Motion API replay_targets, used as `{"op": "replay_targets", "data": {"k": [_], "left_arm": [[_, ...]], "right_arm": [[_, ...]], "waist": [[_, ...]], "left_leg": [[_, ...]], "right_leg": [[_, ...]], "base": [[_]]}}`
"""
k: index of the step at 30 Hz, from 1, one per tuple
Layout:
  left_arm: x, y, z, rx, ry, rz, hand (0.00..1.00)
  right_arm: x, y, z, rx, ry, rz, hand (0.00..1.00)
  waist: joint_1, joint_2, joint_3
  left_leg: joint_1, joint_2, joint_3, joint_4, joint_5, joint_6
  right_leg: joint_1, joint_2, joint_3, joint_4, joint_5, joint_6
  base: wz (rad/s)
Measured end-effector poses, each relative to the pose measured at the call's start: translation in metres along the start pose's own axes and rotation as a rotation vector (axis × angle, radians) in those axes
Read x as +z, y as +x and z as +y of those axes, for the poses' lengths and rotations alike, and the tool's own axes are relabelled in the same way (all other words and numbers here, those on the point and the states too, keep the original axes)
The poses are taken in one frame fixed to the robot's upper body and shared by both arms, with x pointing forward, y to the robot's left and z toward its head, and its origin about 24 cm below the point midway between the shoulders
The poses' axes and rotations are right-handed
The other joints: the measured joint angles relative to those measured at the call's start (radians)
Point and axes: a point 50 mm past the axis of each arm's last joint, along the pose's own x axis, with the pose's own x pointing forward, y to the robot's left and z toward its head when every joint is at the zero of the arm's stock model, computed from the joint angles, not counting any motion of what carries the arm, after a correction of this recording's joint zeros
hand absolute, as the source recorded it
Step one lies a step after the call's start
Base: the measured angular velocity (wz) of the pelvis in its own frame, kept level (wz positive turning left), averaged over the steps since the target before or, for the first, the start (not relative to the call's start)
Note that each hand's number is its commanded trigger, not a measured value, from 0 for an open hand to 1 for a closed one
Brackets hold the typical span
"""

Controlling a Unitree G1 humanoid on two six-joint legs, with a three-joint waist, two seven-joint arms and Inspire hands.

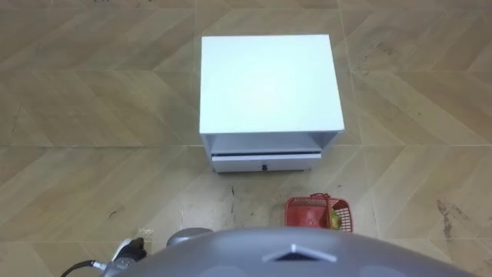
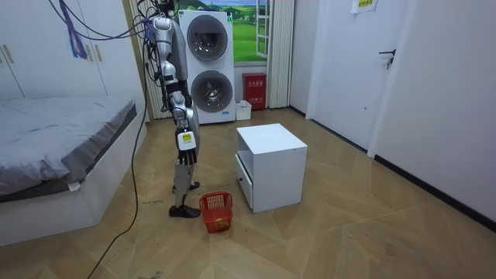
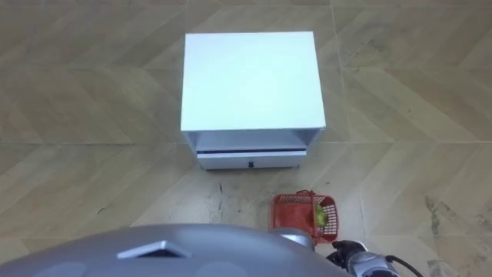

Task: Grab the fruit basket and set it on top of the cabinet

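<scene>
The red fruit basket [image 1: 309, 209] stands on the wood floor just ahead of me and a little to my right, with a yellow-green fruit [image 1: 336, 220] inside; it also shows in the right eye view [image 3: 296, 209] and the room view [image 2: 216, 208]. My right hand [image 2: 184, 160] hangs at my side above and behind the basket, fingers straight and relaxed, holding nothing. Part of it peeks in at the lower right [image 3: 361, 258]. My left hand [image 1: 127, 248] shows at the lower left edge. I stand upright facing the nightstand.
A white nightstand [image 1: 269, 77] stands just beyond the basket, its drawer [image 1: 265, 161] facing me. In the room view a bed [image 2: 62, 147] lies at the left, stacked washing machines [image 2: 208, 66] stand behind me, and a door [image 2: 395, 77] is at the right.
</scene>
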Motion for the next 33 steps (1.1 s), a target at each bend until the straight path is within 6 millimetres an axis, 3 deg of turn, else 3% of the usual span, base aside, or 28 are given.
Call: {"op": "replay_targets", "data": {"k": [20,27,32,33], "left_arm": [[-0.0054,-0.0004,-0.002,-0.004,-0.003,0.005,0.0],[-0.0057,-0.0004,-0.0022,-0.005,-0.003,0.01,0.0],[-0.0018,-0.0003,-0.0023,-0.008,-0.002,-0.012,0.0],[-0.0001,-0.0001,-0.0017,-0.009,-0.002,-0.022,0.0]], "right_arm": [[0.0059,-0.0001,-0.0047,-0.064,0.005,-0.018,0.0],[0.0011,0.0,-0.0027,-0.063,0.007,-0.01,0.0],[0.0058,-0.0007,-0.0063,-0.086,0.019,-0.03,0.0],[0.0086,-0.0013,-0.0095,-0.101,0.028,-0.045,0.0]], "waist": [[0.012,-0.001,0.0008],[0.011,0.008,-0.0051],[0.0,0.007,-0.0044],[-0.001,0.015,-0.0033]], "left_leg": [[-0.005,0.0,-0.006,-0.001,0.0,0.0],[-0.007,-0.001,-0.014,0.002,0.0,0.0],[-0.024,-0.008,-0.01,0.018,-0.011,0.009],[-0.04,-0.009,-0.008,0.036,-0.014,0.015]], "right_leg": [[-0.002,0.0,-0.016,0.001,0.0,0.0],[0.0,-0.003,-0.023,0.004,0.0,0.0],[-0.038,-0.025,-0.028,0.075,-0.02,-0.002],[-0.061,-0.033,-0.027,0.107,-0.02,-0.002]], "base": [[0.0],[0.03],[0.01],[0.0]]}}
